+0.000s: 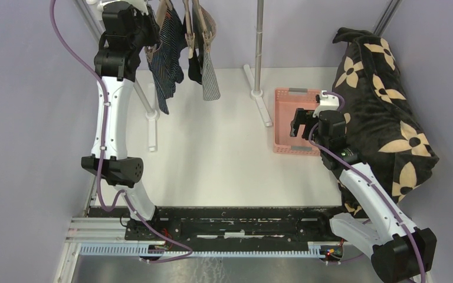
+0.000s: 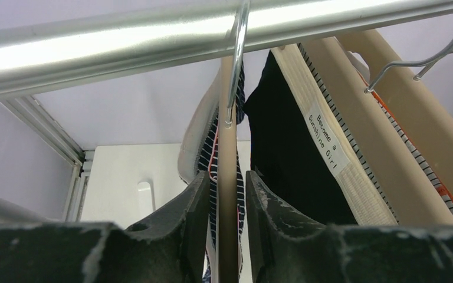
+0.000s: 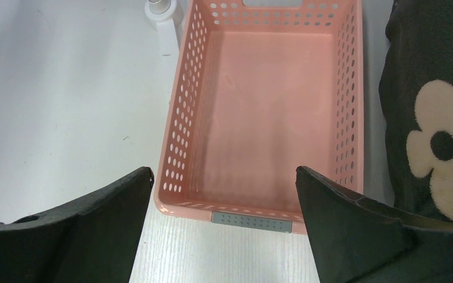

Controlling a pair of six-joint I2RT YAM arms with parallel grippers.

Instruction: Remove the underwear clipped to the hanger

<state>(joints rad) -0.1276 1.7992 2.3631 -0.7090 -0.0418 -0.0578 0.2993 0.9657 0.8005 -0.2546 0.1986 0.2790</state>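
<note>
Three pairs of underwear hang from tan hangers on the rail at the back left: a navy striped pair [image 1: 168,59], a black pair [image 1: 194,62] and a grey-and-white striped pair [image 1: 210,79]. My left gripper [image 1: 152,35] is raised at the leftmost hanger. In the left wrist view its jaws [image 2: 226,173] stand close on either side of the tan hanger [image 2: 229,147], with the navy striped cloth [image 2: 208,153] pressed alongside. The black pair [image 2: 283,153] hangs just to the right. My right gripper [image 1: 302,122] is open and empty, hovering over the near end of the pink basket [image 3: 177,118].
The metal rail [image 2: 153,35] runs across the top and its stand pole [image 1: 260,41] rises to the left of the basket [image 1: 289,94]. A large black blanket with tan flowers [image 1: 383,106] lies at the right beside the basket. The stand's white feet [image 1: 151,127] rest on the table.
</note>
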